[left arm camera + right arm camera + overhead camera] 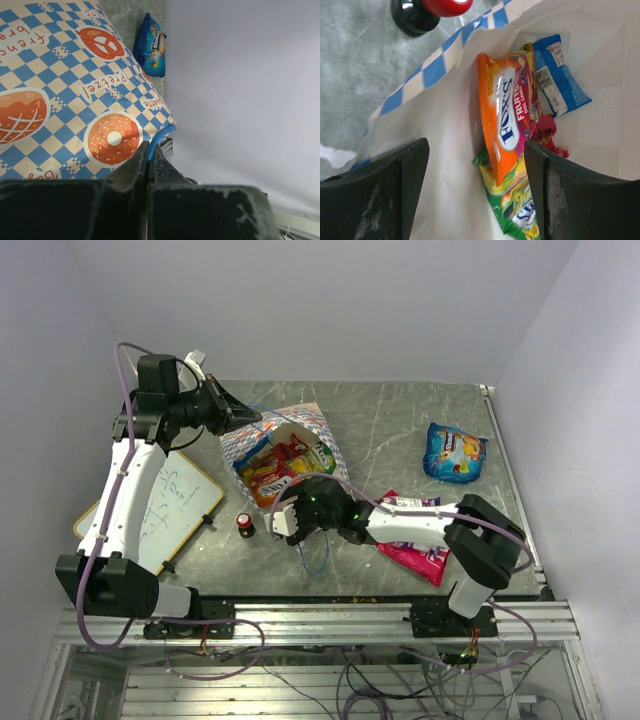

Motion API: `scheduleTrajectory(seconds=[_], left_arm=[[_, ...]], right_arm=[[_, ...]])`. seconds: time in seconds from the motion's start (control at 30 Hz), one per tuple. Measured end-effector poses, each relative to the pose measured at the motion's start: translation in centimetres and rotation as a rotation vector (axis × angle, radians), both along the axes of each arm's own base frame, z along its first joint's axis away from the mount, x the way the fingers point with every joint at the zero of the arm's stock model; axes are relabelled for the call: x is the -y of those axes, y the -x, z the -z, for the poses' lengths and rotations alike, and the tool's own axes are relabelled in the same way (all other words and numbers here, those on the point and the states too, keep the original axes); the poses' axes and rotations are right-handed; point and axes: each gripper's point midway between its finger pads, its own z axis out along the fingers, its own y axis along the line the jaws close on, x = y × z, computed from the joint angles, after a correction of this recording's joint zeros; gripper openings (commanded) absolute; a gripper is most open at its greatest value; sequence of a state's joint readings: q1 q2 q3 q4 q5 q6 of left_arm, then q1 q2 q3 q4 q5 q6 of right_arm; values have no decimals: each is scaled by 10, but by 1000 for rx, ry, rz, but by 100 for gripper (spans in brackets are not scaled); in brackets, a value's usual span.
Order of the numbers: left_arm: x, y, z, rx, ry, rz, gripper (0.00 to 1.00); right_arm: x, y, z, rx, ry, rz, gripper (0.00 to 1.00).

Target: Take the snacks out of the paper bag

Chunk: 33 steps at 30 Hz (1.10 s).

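Right wrist view: the spread right claw (476, 175) faces into the paper bag (445, 165), where the orange Fox's packet (502, 120) lies with its long axis running 12 to 6 o'clock. From above, the bag lies on the tabletop (400, 420) with its mouth toward 6 o'clock, and the left claw (150, 147) pinches its blue handle.

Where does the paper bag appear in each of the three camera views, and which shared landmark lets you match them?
Top external: the paper bag lies mid-table, mouth opening toward the near edge, packets showing inside.
Left wrist: its printed outer side fills the upper left.
Right wrist: its cream inner wall fills most of the frame, looking into the mouth.
Shared landmark: the blue-and-white checkered band, visible in all three.
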<state>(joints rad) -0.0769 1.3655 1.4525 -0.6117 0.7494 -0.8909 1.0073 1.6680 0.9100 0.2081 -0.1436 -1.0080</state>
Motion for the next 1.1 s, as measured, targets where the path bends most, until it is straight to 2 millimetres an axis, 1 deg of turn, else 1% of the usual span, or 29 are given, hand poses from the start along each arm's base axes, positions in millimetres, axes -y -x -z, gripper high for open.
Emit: scheduleTrajectory(seconds=[0.13, 0.27, 0.33, 0.4, 0.57, 0.63, 0.77, 0.9, 1.03, 1.1], left_arm=[[1, 4, 1, -6, -6, 19, 7], [2, 6, 0, -10, 3, 28, 7], [3, 6, -1, -10, 6, 33, 7], [3, 7, -1, -11, 8, 37, 7], [4, 8, -1, -11, 11, 43, 7], [4, 8, -1, -12, 11, 44, 7], [4, 8, -1, -12, 12, 47, 7], [4, 6, -5, -8, 7, 56, 7], [5, 5, -6, -3, -3, 66, 7], [5, 5, -5, -6, -5, 70, 7]], right_arm=[[-16, -12, 9, 38, -5, -10, 72], [-32, -31, 14, 78, -10, 20, 71], [-38, -41, 14, 99, -27, 38, 67], [-40, -49, 17, 111, -36, 54, 65], [-42, -71, 30, 102, -50, 106, 58], [-42, -78, 30, 93, -66, 130, 55], [-48, -91, 28, 86, -99, 156, 55], [-56, -98, 33, 84, -113, 162, 54], [-61, -106, 38, 78, -123, 171, 48], [-61, -110, 36, 65, -137, 181, 41]])
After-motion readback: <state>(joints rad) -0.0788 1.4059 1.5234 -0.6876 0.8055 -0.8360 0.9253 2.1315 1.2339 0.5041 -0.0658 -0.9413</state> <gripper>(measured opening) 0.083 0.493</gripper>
